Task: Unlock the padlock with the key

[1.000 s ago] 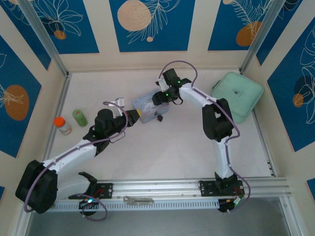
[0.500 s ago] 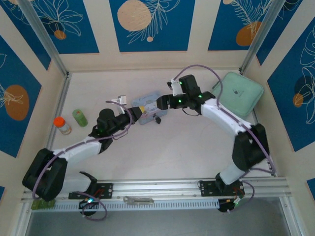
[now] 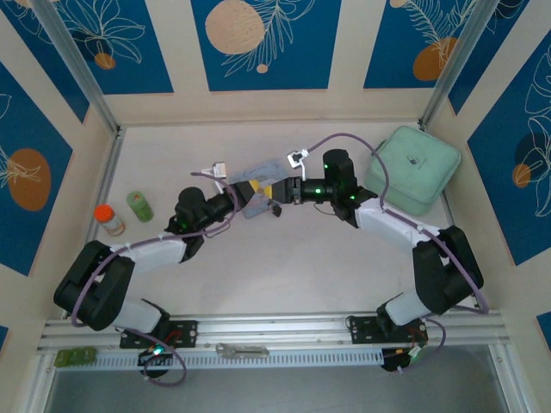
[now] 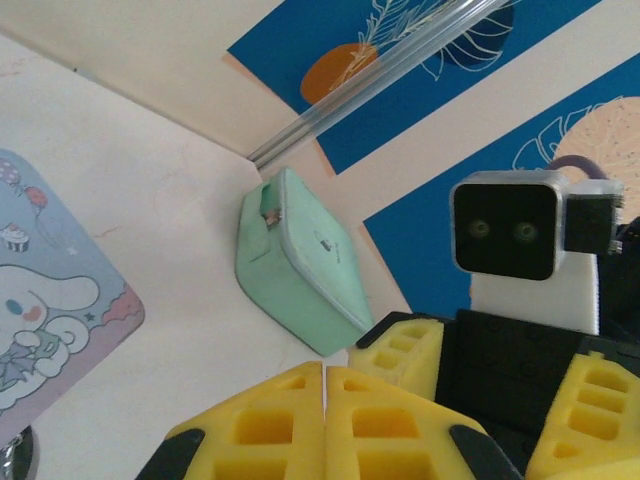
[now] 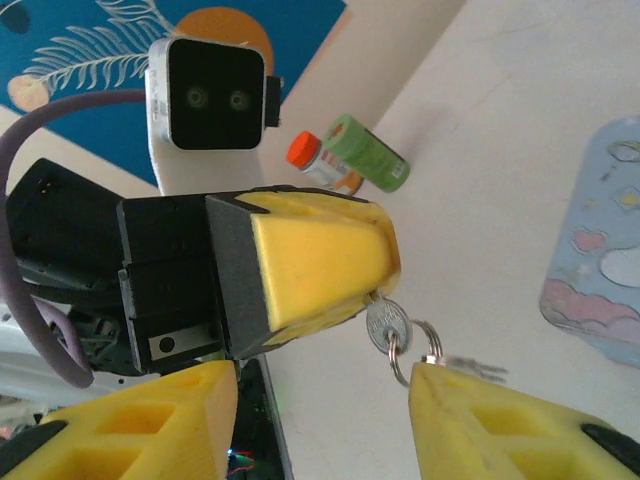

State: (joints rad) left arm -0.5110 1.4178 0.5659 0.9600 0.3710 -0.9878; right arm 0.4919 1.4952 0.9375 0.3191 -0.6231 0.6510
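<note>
Yellow pads of the left gripper (image 4: 323, 378) are pressing together, pinching the key (image 5: 386, 326) by its shank, its ring dangling below. The right gripper (image 5: 318, 380) is holding its fingers apart, straddling that ring. The padlock (image 3: 276, 209) is lying just beside the pale-blue tin (image 3: 263, 172).

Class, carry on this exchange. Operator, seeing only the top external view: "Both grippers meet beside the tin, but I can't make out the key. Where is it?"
Observer: The left gripper is shut on the key; its round head sticks out below the fingers.
Operator: And the right gripper?
Observer: The right gripper is open, with one finger on each side of the key.
Operator: Is anything else attached?
Observer: A second key is joined to it, beside one of the right gripper's fingers.
</note>
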